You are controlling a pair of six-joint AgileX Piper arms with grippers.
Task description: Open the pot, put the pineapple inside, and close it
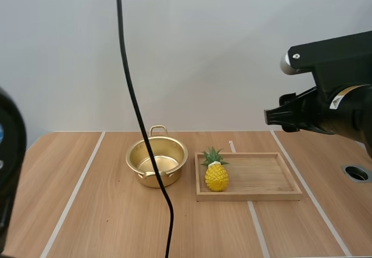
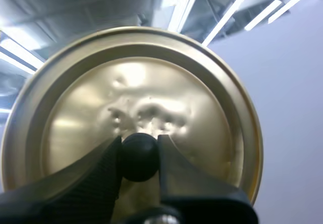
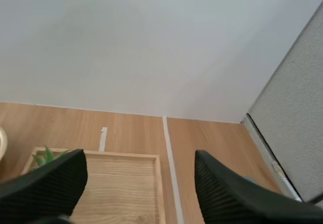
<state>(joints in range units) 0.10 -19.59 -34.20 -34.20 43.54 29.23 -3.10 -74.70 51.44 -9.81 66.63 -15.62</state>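
The pot (image 1: 157, 162) stands open on the table (image 1: 87, 211); its lid (image 2: 131, 93) is held up by the left pincer (image 2: 139, 144), fingers clamped on the lid's black knob (image 2: 139, 158); the pineapple (image 1: 216, 174) stands upright in the wooden tray (image 1: 261, 176), at the end beside the pot, below the right pincer (image 3: 140, 158); that pincer's fingers stand wide apart, gripping nothing
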